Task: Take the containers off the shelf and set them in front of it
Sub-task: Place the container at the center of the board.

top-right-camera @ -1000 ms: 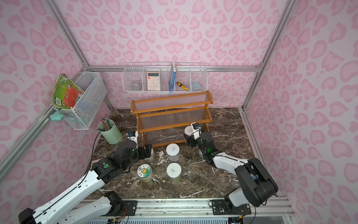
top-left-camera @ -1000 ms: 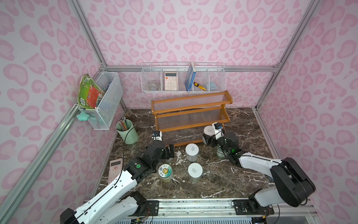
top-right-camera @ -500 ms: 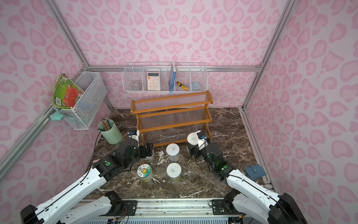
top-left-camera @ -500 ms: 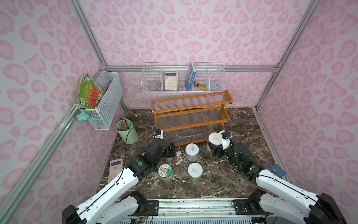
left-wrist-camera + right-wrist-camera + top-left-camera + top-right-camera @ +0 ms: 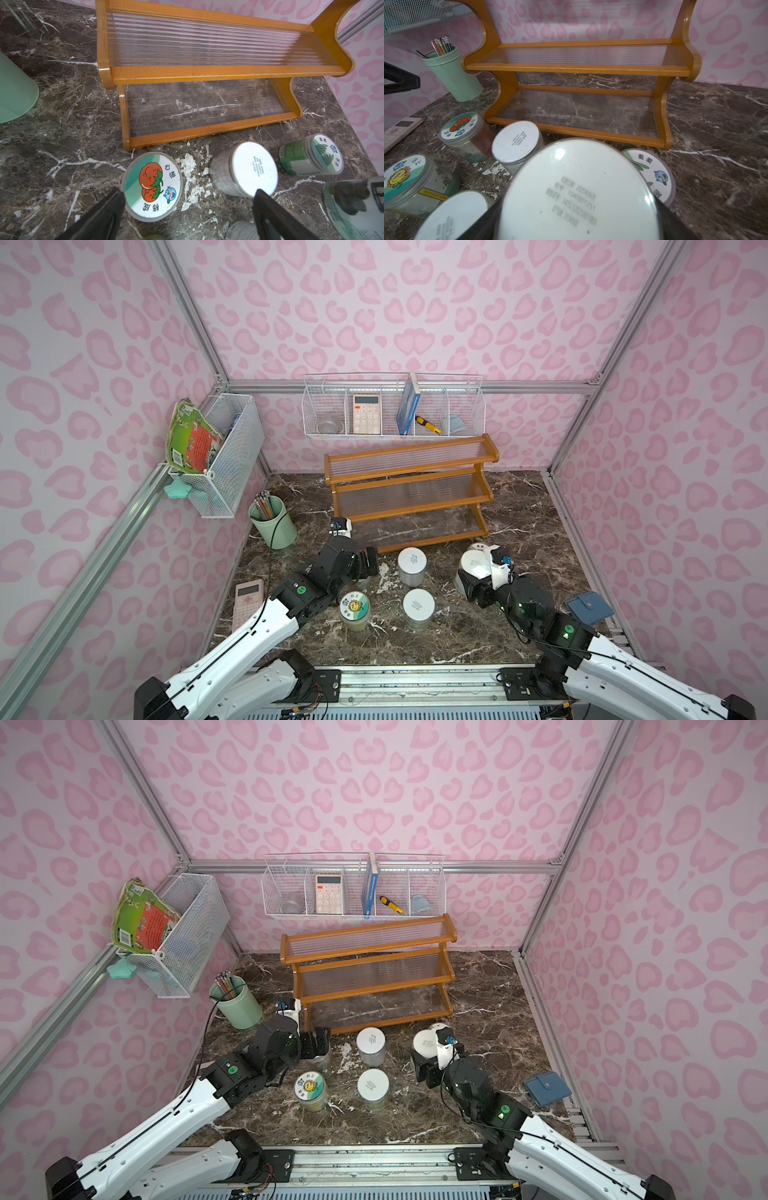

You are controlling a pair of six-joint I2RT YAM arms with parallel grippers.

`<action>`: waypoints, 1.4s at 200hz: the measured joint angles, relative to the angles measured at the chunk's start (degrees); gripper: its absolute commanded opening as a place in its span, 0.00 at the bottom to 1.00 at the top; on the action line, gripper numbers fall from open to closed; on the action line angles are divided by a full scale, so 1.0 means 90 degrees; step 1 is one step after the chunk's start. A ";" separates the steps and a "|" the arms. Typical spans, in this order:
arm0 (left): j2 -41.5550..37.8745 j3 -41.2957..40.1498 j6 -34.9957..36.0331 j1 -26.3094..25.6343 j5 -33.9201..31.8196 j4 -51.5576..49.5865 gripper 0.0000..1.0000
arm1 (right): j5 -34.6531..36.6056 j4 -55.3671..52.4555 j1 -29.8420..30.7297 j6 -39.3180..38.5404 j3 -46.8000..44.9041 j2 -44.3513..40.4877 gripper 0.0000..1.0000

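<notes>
The orange-brown shelf [image 5: 415,510] [image 5: 577,67] stands at the back with all its tiers bare. My right gripper [image 5: 478,578] [image 5: 577,207] is shut on a plain white-lidded container [image 5: 475,566] [image 5: 577,191], just in front of the shelf's right end; I cannot tell whether the container touches the table. A green-sticker container [image 5: 654,172] stands right behind it. My left gripper [image 5: 370,566] [image 5: 189,194] is open above the tomato-sticker container [image 5: 152,185], touching nothing. Two plain containers [image 5: 411,566] [image 5: 418,608] and a sunflower-sticker one [image 5: 354,610] stand on the table between my arms.
A mint-green pencil cup [image 5: 272,526] stands left of the shelf. A pink calculator [image 5: 247,601] lies by the left wall and a blue wallet [image 5: 590,608] by the right wall. White wire baskets [image 5: 392,410] [image 5: 220,456] hang on the walls.
My right arm has drawn back toward the front, bringing the plain container away from the shelf's right end. The left arm has barely moved.
</notes>
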 measured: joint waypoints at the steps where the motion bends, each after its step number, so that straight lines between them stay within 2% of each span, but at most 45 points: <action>1: 0.0000 0.0000 -0.0002 0.0000 0.0000 0.0000 0.99 | 0.0017 -0.0015 0.0015 0.0012 -0.0005 -0.0007 0.65; 62: 0.0044 0.0024 -0.0017 0.0000 0.0046 0.0000 0.99 | 0.1302 -0.0857 0.0561 0.1297 -0.0551 -0.0410 0.64; 119: 0.0002 0.0073 -0.0015 0.0000 0.0080 -0.0005 0.99 | 0.1955 -0.1166 0.0670 0.2149 -0.0896 -0.0457 0.64; 190: -0.0049 0.0129 -0.0010 0.0000 0.0078 -0.0068 0.99 | 0.2181 -0.1377 0.0673 0.2618 -0.0772 0.0036 0.75; 280: -0.0289 0.0129 0.0005 0.0000 0.0027 -0.0277 0.99 | 0.2118 -0.1554 0.0692 0.2943 -0.0607 0.0469 0.93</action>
